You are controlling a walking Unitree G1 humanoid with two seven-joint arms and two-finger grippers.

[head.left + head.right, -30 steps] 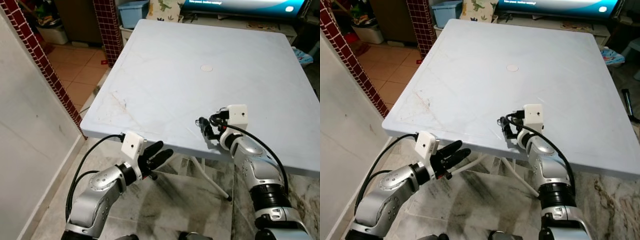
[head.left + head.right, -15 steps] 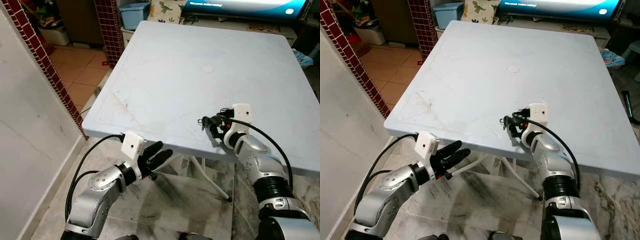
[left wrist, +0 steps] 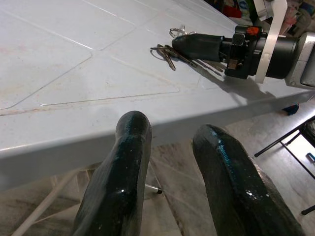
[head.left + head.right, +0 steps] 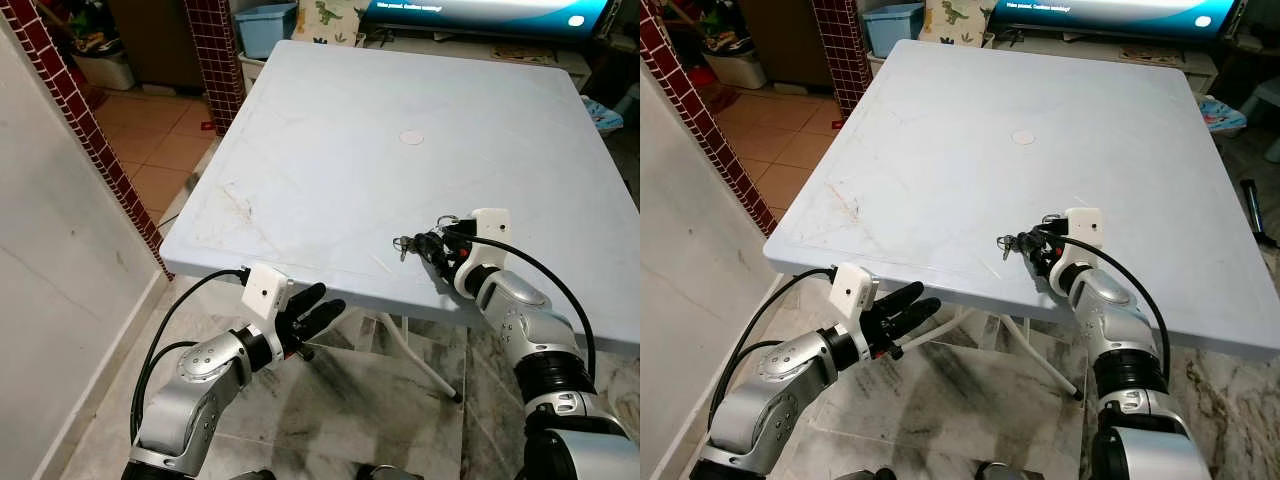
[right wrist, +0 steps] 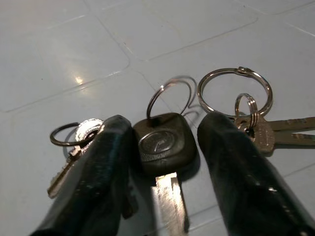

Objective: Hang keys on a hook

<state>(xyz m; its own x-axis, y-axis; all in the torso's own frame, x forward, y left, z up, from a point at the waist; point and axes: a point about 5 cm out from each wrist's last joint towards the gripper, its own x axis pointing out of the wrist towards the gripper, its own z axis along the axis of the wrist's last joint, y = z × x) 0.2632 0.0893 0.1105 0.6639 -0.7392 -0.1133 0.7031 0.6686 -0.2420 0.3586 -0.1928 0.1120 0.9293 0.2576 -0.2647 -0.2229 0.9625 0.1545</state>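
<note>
Pale blue plastic table (image 4: 330, 150) in front of me, with the keys (image 5: 165, 145) lying flat on it near the front edge. My right gripper (image 5: 165, 162) is down on the tabletop, its fingers (image 5: 98, 172) spread to either side of the black-headed key (not pinching it; several rings and smaller keys lie alongside). My left gripper (image 4: 312, 310) is just off the front table edge, fingers parted and holding nothing.

Pale blue table (image 4: 330, 150) bears keys (image 4: 412, 243) near its edge
</note>
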